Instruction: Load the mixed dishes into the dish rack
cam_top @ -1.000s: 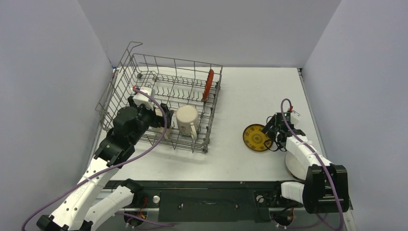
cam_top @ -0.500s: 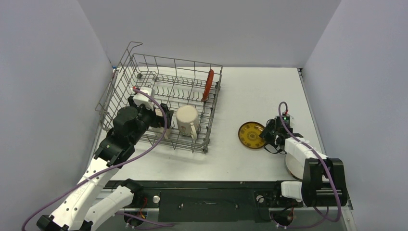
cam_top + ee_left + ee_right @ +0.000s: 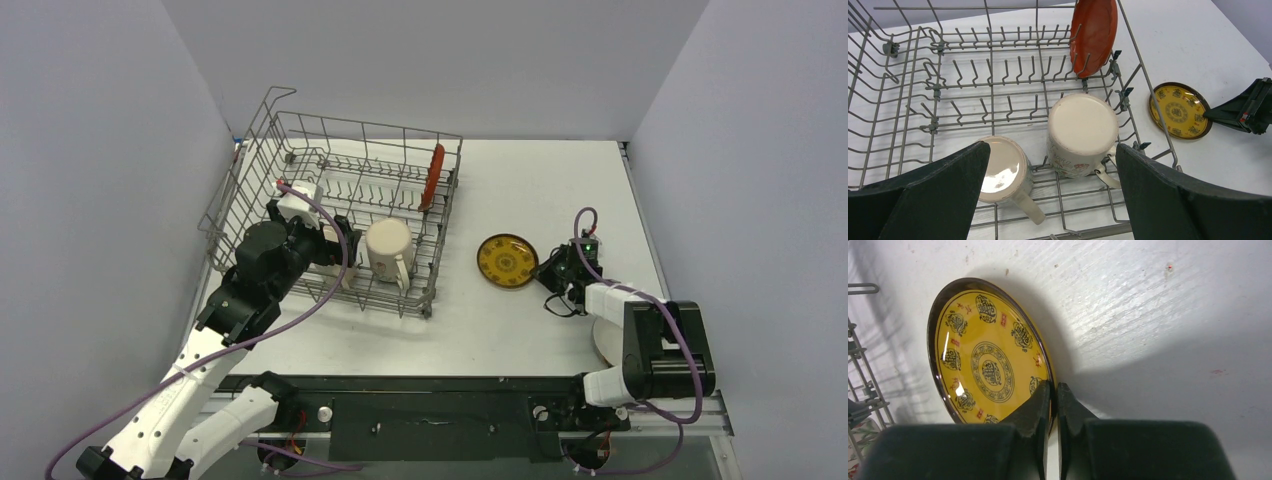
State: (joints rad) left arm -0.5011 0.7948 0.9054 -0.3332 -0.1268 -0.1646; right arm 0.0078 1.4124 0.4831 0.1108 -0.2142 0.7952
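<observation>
Right hand (image 3: 1054,387) pinches the near rim of the yellow saucer (image 3: 985,360), tabletop (image 3: 1158,315) stretching beyond. Left hand (image 3: 1050,150) gapes wide above the dish rack (image 3: 992,85).

yellow saucer (image 3: 988,365) near rim hidden behind right hand (image 3: 1054,388), white bowl (image 3: 600,347) mostly under right arm (image 3: 645,312) (edge only)

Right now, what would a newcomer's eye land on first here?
The grey wire dish rack at far left, with a red plate standing on edge at its right end and a cream mug near the front. Then the yellow patterned saucer right of it, the right gripper pinched on its rim.
</observation>
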